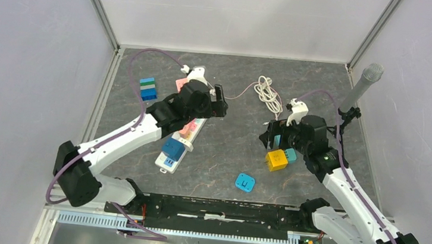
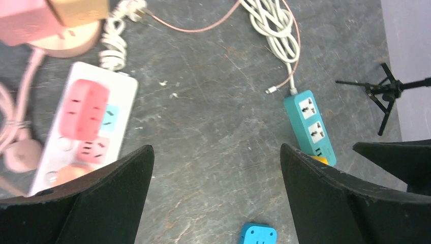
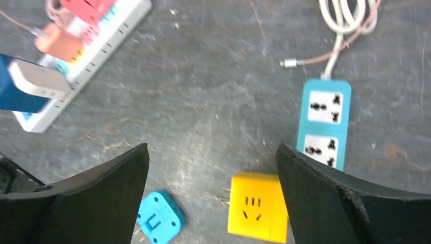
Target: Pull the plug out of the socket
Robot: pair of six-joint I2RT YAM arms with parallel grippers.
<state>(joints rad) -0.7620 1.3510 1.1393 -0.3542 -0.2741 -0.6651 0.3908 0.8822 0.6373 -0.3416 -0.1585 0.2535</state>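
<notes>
The top camera alone takes in the whole grey table point(image 1: 229, 144) and both arms. The left gripper point(image 1: 220, 102) hangs over the far end of the white power strip point(image 1: 165, 164) at 10 o'clock from the table's middle. The right gripper point(image 1: 271, 140) hangs at 3 o'clock. From above, the right arm's wrist covers nearly all of the teal power strip point(image 1: 290, 155), so only a corner shows.

The right wrist view shows the teal strip's face at 3 o'clock, with two sockets whose holes are uncovered. Its near end is cut off behind the right finger. The yellow plug point(image 3: 257, 213) lies on the table at 5 o'clock in that view, just beside the strip's near end. Its prongs point toward 9 o'clock and sit in no socket. The finger hides whether plug and strip touch. The right gripper's fingers stand wide apart with nothing between them.

The left wrist view shows that gripper's fingers equally spread over bare table. The pink plugs point(image 2: 84, 109) seated on the white strip show largest here, though they are blurred. The yellow plug is a mere sliver at the finger's edge.

A coiled white cable point(image 1: 268, 94) lies at 1 o'clock from above. A small blue plug point(image 1: 246, 182) lies loose at 5 o'clock.
</notes>
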